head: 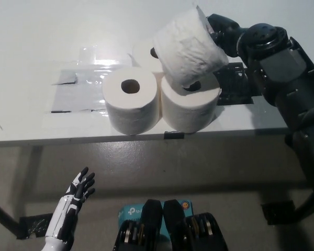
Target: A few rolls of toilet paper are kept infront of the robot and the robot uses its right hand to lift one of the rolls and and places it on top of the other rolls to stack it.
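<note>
Black right hand (226, 32), upper right of frame, is clamped on a tilted roll (188, 46) held over the three rolls (146, 91) at centre, its low edge apparently touching the right one. Lift looks done; levelling and release remain (contact unclear). Table (36, 47) front edge lies close below; left side open. White left hand (78, 191), fingers spread, rests lower left.

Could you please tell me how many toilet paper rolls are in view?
4: front-left roll, front-right roll, back roll mostly hidden, and one tilted roll in the right hand.
</note>
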Controlling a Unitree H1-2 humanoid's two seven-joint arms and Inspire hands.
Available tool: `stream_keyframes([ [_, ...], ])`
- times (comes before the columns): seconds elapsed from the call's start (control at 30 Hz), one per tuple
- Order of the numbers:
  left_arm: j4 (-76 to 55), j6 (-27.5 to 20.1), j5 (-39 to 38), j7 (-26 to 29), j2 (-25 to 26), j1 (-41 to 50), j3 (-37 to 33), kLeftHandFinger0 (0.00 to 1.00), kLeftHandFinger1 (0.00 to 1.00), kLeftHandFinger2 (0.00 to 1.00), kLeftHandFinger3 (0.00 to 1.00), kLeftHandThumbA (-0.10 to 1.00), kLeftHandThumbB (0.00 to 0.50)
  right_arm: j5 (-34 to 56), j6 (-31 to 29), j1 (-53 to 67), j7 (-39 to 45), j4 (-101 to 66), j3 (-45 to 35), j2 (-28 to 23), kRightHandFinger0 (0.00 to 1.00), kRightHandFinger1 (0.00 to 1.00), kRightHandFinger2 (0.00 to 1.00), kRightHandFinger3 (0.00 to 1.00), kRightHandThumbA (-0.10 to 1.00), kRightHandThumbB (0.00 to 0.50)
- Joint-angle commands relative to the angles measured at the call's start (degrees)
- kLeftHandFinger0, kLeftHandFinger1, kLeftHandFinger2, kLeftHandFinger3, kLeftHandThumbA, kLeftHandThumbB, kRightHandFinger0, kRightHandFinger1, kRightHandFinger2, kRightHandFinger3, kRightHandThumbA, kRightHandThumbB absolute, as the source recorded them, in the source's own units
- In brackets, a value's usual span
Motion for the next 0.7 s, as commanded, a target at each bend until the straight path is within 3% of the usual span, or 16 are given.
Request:
stream_keyframes([
  [0.0,-2.06,-0.47,0.68,-0.36,0.94,-0.79,-0.31,1.0,1.0,1.0,1.0,0.93,0.136,-2.25,-4.88,-5.91,0.44,-0.47,1.27,-0.04,0.0,0.12,0.42,0.37,0.76,0.028],
  [0.1,-2.08,-0.57,0.47,-0.5,0.91,-0.82,-0.39,1.0,1.0,1.0,1.0,0.93,0.135,-3.71,-6.12,-6.24,-0.05,-0.29,2.77,0.03,0.0,0.17,0.45,0.42,0.77,0.032],
  [0.27,-2.19,-0.54,0.84,-0.67,1.23,-0.97,-0.74,1.0,1.0,1.0,1.0,0.93,0.129,-4.85,-5.42,-6.93,-0.58,-0.29,4.06,0.3,0.0,0.18,0.47,0.4,0.74,0.036],
  [0.37,-2.31,-0.59,1.17,-0.59,1.39,-1.04,-0.82,1.0,1.0,1.0,1.0,0.94,0.128,-5.85,-5.62,-7.19,-0.66,-0.4,5.07,0.36,0.0,0.25,0.56,0.47,0.75,0.032],
  [0.47,-2.08,-0.94,0.76,-0.77,1.45,-1.09,-0.82,1.0,1.0,1.0,1.0,0.93,0.128,-5.99,-6.75,-7.27,-0.48,-0.12,5.15,0.41,0.0,0.34,0.69,0.62,0.73,0.029],
  [0.67,-2.42,-0.17,0.89,-0.66,1.37,-1.05,-1.0,1.0,1.0,1.0,1.0,0.93,0.141,-7.56,-6.92,-7.56,-1.14,-0.41,6.07,0.94,0.0,0.36,0.72,0.69,0.75,0.023],
])
